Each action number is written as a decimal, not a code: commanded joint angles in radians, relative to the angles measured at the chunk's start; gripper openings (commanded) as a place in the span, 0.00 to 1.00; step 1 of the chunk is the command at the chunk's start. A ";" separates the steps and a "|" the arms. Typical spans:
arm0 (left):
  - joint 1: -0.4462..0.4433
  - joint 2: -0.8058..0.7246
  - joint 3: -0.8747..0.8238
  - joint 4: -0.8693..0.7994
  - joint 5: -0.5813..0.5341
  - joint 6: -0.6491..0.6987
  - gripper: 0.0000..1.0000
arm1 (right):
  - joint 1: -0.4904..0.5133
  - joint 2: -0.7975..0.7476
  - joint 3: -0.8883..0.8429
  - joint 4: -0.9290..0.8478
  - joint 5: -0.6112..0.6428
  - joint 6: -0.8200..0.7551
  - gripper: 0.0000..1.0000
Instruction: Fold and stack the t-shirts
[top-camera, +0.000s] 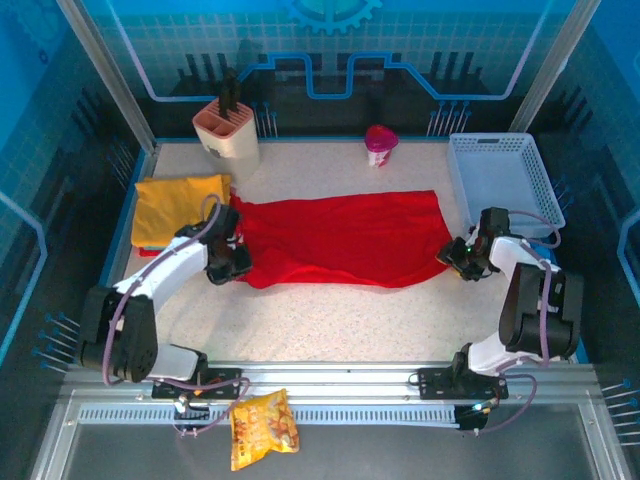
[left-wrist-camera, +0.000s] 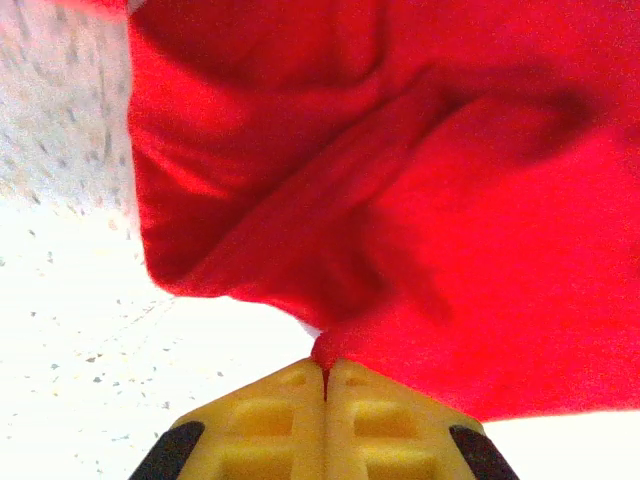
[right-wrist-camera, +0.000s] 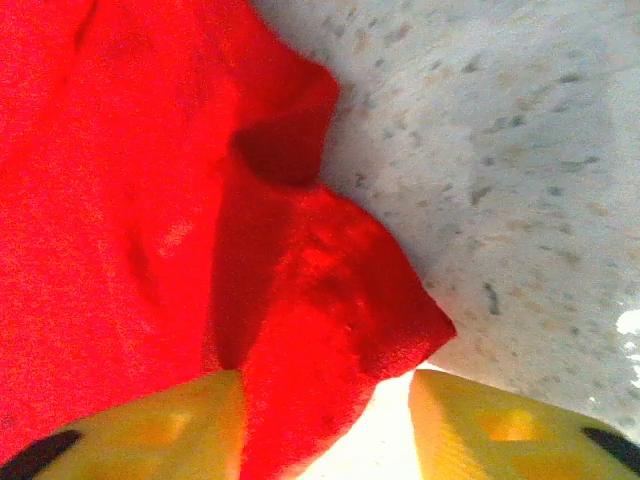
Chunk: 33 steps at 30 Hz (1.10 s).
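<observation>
Where the red t-shirt (top-camera: 340, 238) lay spread lengthwise across the middle of the speckled desk (top-camera: 330, 320), the two arms met it at opposite ends. The left arm (top-camera: 175, 268) reached to the shirt's left end. In the left wrist view the left jaws were clenched, the two yellow fingers (left-wrist-camera: 280, 425) pressed flat against each other with a small pinch of the shirt's edge caught right at their tips. The rest of the cloth ran away from the tips in loose, shadowed folds over the pale desk. The right arm (top-camera: 525, 280) sat at the shirt's right end, just in front of the white lattice basket (top-camera: 500, 175). The right jaws stood released and apart. In the right wrist view a pointed corner of the red cloth lay in the gap between the yellow fingers (right-wrist-camera: 150, 430), against the finger on the left of that view and clear of the other, with bare desk beyond it. The yellow t-shirt (top-camera: 180, 208) lay folded at the desk's left edge, just behind the left jaws and right beside the red one; whether the two touched could not be told. A pink cup (top-camera: 380, 145) and a beige holder (top-camera: 228, 132) stood along the back edge, and a snack bag (top-camera: 262, 428) lay on the frame in front of the arm bases.
</observation>
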 joint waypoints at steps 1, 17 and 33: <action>0.011 -0.047 0.111 -0.148 0.015 0.045 0.00 | -0.023 -0.055 0.012 -0.037 0.033 0.006 0.55; 0.018 -0.039 0.185 -0.174 0.052 0.067 0.00 | -0.055 -0.084 -0.033 -0.081 0.125 0.009 0.48; 0.018 -0.057 0.201 -0.164 0.073 0.076 0.00 | -0.054 -0.179 -0.156 -0.091 0.144 0.063 0.55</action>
